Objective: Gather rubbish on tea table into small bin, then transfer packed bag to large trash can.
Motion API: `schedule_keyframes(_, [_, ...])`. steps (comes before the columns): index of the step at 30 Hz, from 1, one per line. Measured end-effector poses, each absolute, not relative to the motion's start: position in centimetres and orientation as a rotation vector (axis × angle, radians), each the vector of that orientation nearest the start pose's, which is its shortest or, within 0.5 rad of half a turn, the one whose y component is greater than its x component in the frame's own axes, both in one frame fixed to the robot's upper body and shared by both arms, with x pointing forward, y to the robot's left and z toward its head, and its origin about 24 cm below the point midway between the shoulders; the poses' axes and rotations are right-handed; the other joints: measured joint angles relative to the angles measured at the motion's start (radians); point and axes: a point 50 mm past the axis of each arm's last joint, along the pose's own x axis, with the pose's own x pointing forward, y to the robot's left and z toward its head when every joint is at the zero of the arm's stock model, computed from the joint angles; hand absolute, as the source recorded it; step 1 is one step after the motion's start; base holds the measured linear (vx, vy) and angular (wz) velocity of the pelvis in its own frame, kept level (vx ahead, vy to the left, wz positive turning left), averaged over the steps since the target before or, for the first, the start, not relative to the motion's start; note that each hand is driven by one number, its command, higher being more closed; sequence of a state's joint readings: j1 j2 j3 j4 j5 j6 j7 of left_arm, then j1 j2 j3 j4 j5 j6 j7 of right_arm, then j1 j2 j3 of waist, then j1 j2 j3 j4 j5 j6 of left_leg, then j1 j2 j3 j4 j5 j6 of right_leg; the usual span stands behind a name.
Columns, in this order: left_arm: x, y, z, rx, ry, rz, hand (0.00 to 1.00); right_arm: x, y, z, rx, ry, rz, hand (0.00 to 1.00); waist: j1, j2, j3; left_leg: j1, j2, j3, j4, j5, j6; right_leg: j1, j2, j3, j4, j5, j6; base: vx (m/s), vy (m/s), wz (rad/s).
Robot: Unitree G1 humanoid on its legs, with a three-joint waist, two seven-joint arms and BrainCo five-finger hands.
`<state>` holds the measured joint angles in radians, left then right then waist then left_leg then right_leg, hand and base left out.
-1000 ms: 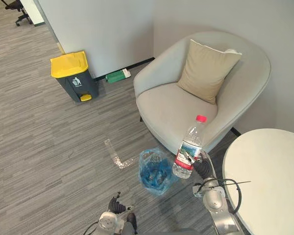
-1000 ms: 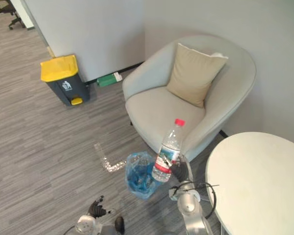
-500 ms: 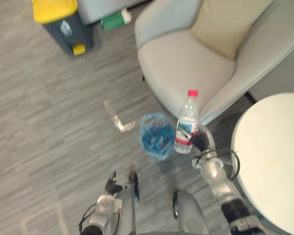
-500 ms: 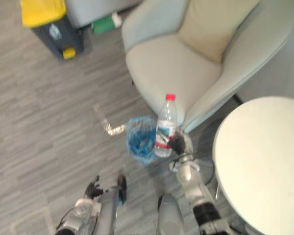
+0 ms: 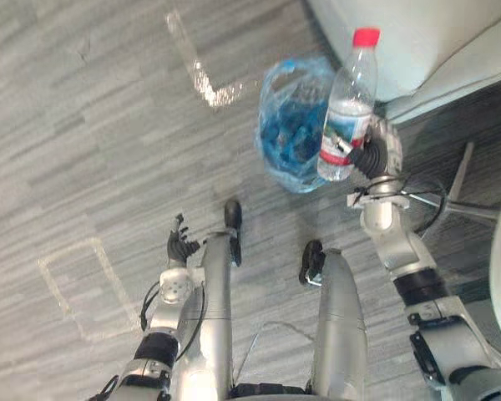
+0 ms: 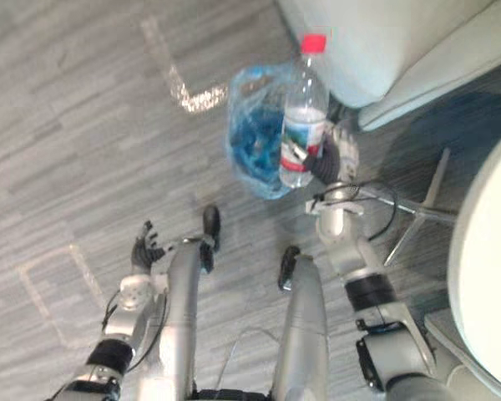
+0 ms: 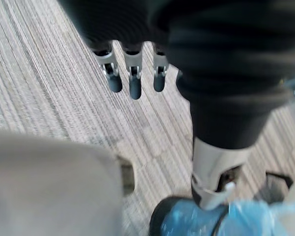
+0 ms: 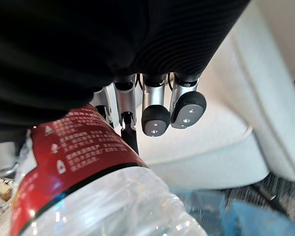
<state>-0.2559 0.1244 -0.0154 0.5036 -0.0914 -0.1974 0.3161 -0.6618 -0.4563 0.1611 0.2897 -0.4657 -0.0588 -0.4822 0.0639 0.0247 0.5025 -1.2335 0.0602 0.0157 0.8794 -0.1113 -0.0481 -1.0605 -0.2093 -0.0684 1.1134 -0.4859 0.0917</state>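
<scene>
Bottle (image 5: 346,113) nearer bin (image 5: 285,125), gripped in right hand (image 5: 372,157)

The clear plastic bottle (image 5: 344,117), red-capped with a red, white and blue label, is held nearly upright in the curled fingers (image 8: 154,105) of the right hand (image 5: 374,153). Its lower half overlaps the right edge of the blue-bagged small bin (image 5: 288,125), which sits on the floor.

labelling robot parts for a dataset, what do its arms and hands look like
The left arm and right arm are silver-grey tubes with black bands at the joints. The left hand and right hand wear a dark ribbed cover over palm and thumb base, with slim silver fingers ending in rounded dark tips.
</scene>
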Motion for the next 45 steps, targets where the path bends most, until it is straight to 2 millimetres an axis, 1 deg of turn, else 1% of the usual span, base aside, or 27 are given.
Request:
schedule_keyframes(2, [29.7, 17.8, 2.5, 0.032, -0.002, 0.290, 0.00, 34.9, -18.3, 21.4, -0.849, -0.685, -0.390, 1.00, 0.003, -0.003, 0.008, -0.041, -0.003, -0.001, 0.018, 0.000, 0.000, -0.040, -0.006, 0.000, 0.021, -0.004, 0.002, -0.02, -0.015, 0.12])
schedule_keyframes(4, [30.1, 17.6, 4.0, 0.001, -0.068, 0.285, 0.00, 35.2, -18.7, 23.1, -0.872, -0.723, -0.415, 1.00, 0.005, -0.004, 0.011, -0.102, -0.009, -0.002, 0.041, 0.001, 0.001, -0.099, -0.014, 0.000, 0.049, -0.010, 0.005, -0.02, -0.009, 0.10])
schedule_keyframes(7, [30.5, 17.4, 5.1, -0.011, -0.117, 0.281, 0.00, 36.0, -19.3, 23.7, -0.897, -0.699, -0.429, 1.00, 0.010, -0.004, 0.013, -0.150, -0.019, -0.004, 0.054, 0.003, 0.005, -0.146, -0.025, 0.001, 0.074, -0.020, 0.011, -0.02, -0.012, 0.14])
schedule_keyframes(9, [30.7, 17.4, 5.8, -0.026, -0.146, 0.279, 0.00, 36.4, -19.5, 24.0, -0.912, -0.687, -0.435, 1.00, 0.021, -0.004, 0.013, -0.178, -0.021, -0.005, 0.060, 0.004, 0.006, -0.174, -0.027, 0.001, 0.083, -0.022, 0.011, -0.02, -0.011, 0.08])
schedule_keyframes(12, [30.7, 17.3, 6.4, -0.040, -0.183, 0.275, 0.00, 37.0, -19.5, 24.3, -0.930, -0.674, -0.432, 1.00, 0.025, -0.004, 0.013, -0.206, -0.037, -0.008, 0.066, 0.007, 0.006, -0.201, -0.042, -0.001, 0.104, -0.031, 0.010, -0.01, -0.007, 0.17])
schedule_keyframes(13, [30.7, 17.3, 6.5, -0.041, -0.186, 0.275, 0.00, 37.2, -19.4, 24.4, -0.922, -0.663, -0.428, 0.00, 0.027, -0.004, 0.013, -0.210, -0.041, -0.011, 0.067, 0.008, 0.005, -0.203, -0.043, -0.004, 0.106, -0.034, 0.009, 0.00, -0.012, 0.18])
schedule_keyframes(16, [30.7, 17.5, 6.4, -0.028, -0.182, 0.278, 0.00, 37.4, -19.5, 24.8, -0.940, -0.663, -0.429, 0.00, 0.034, -0.004, 0.013, -0.216, -0.047, -0.019, 0.067, 0.010, 0.003, -0.203, -0.052, -0.013, 0.109, -0.039, 0.005, 0.00, -0.002, 0.12])
schedule_keyframes(17, [30.7, 18.0, 5.6, -0.001, -0.144, 0.283, 0.00, 37.6, -19.7, 25.0, -0.939, -0.658, -0.433, 0.00, 0.034, -0.004, 0.013, -0.220, -0.052, -0.024, 0.068, 0.011, 0.001, -0.204, -0.054, -0.017, 0.113, -0.044, 0.007, -0.01, -0.001, 0.14])
schedule_keyframes(18, [30.5, 18.2, 4.0, 0.030, -0.068, 0.282, 0.00, 37.6, -19.8, 25.3, -0.937, -0.662, -0.440, 0.00, 0.036, -0.004, 0.013, -0.229, -0.054, -0.028, 0.071, 0.011, 0.001, -0.210, -0.055, -0.021, 0.117, -0.047, 0.007, -0.01, -0.001, 0.13])
schedule_keyframes(19, [30.3, 18.3, 3.5, 0.038, -0.040, 0.282, 0.00, 37.6, -19.9, 25.4, -0.939, -0.663, -0.442, 0.00, 0.036, -0.004, 0.013, -0.233, -0.054, -0.029, 0.073, 0.011, 0.001, -0.212, -0.056, -0.023, 0.118, -0.047, 0.007, -0.01, 0.007, 0.07])
schedule_keyframes(20, [29.7, 18.5, 1.7, 0.054, 0.048, 0.288, 0.00, 37.7, -19.9, 25.7, -0.929, -0.666, -0.445, 0.00, 0.036, -0.005, 0.013, -0.243, -0.055, -0.032, 0.079, 0.011, 0.001, -0.219, -0.056, -0.027, 0.122, -0.048, 0.006, 0.00, 0.000, 0.00])
schedule_keyframes(21, [29.2, 18.5, 0.6, 0.065, 0.094, 0.288, 0.00, 37.7, -19.9, 25.8, -0.918, -0.667, -0.445, 0.00, 0.035, -0.005, 0.012, -0.250, -0.055, -0.034, 0.084, 0.011, 0.001, -0.224, -0.056, -0.029, 0.127, -0.049, 0.004, -0.02, 0.017, 0.03])
schedule_keyframes(23, [28.8, 18.4, 0.0, 0.073, 0.122, 0.283, 0.00, 37.7, -19.8, 25.9, -0.920, -0.667, -0.443, 0.00, 0.039, -0.006, 0.012, -0.251, -0.055, -0.032, 0.086, 0.013, -0.002, -0.229, -0.057, -0.025, 0.136, -0.050, 0.003, -0.02, 0.004, 0.01])
schedule_keyframes(26, [28.7, 18.4, -0.1, 0.077, 0.126, 0.281, 0.00, 37.8, -19.1, 25.7, -0.937, -0.677, -0.416, 0.00, 0.041, -0.007, 0.009, -0.249, -0.054, -0.032, 0.086, 0.021, -0.005, -0.231, -0.056, -0.026, 0.147, -0.051, 0.001, -0.05, 0.007, 0.00])
schedule_keyframes(28, [28.7, 18.5, -0.1, 0.078, 0.125, 0.281, 0.00, 37.7, -19.1, 25.5, -0.938, -0.675, -0.413, 0.00, 0.041, -0.007, 0.008, -0.249, -0.053, -0.033, 0.085, 0.024, -0.007, -0.233, -0.056, -0.027, 0.155, -0.050, 0.000, -0.06, 0.007, 0.02])
schedule_keyframes(32, [28.7, 18.6, -0.1, 0.082, 0.128, 0.282, 0.00, 37.0, -18.7, 25.0, -0.928, -0.703, -0.395, 0.00, 0.041, -0.012, 0.005, -0.248, -0.047, -0.036, 0.084, 0.032, -0.004, -0.234, -0.052, -0.028, 0.158, -0.045, -0.009, -0.06, 0.015, -0.02])
schedule_keyframes(35, [28.7, 18.8, -0.2, 0.088, 0.133, 0.286, 0.00, 36.3, -18.2, 24.3, -0.941, -0.728, -0.373, 0.00, 0.040, -0.025, -0.002, -0.242, -0.044, -0.036, 0.084, 0.038, -0.007, -0.232, -0.051, -0.029, 0.157, -0.041, -0.014, -0.04, 0.017, -0.05])
schedule_keyframes(37, [28.7, 19.1, -0.2, 0.090, 0.140, 0.296, 0.00, 35.6, -17.9, 23.5, -0.937, -0.742, -0.356, 0.00, 0.040, -0.040, -0.012, -0.235, -0.040, -0.034, 0.083, 0.038, -0.007, -0.228, -0.050, -0.027, 0.156, -0.039, -0.017, -0.04, 0.016, -0.07])
schedule_keyframes(39, [28.6, 19.3, -0.3, 0.105, 0.146, 0.299, 0.00, 34.9, -18.0, 23.0, -0.940, -0.757, -0.362, 0.00, 0.040, -0.050, -0.021, -0.230, -0.036, -0.034, 0.083, 0.038, -0.007, -0.221, -0.045, -0.030, 0.151, -0.036, -0.019, -0.03, 0.016, -0.08])
schedule_keyframes(43, [28.4, 19.7, -0.4, 0.113, 0.154, 0.309, 0.00, 34.1, -18.1, 22.3, -0.919, -0.758, -0.363, 0.00, 0.037, -0.060, -0.027, -0.208, -0.031, -0.039, 0.069, 0.037, -0.004, -0.196, -0.039, -0.036, 0.133, -0.031, -0.021, -0.04, 0.020, -0.04])
schedule_keyframes(45, [28.1, 19.9, -0.7, 0.121, 0.163, 0.316, 0.00, 33.8, -17.9, 21.6, -0.937, -0.760, -0.347, 0.00, 0.039, -0.071, -0.044, -0.193, -0.023, -0.028, 0.043, 0.047, 0.001, -0.191, -0.035, -0.034, 0.110, -0.017, -0.024, -0.03, 0.006, -0.08])
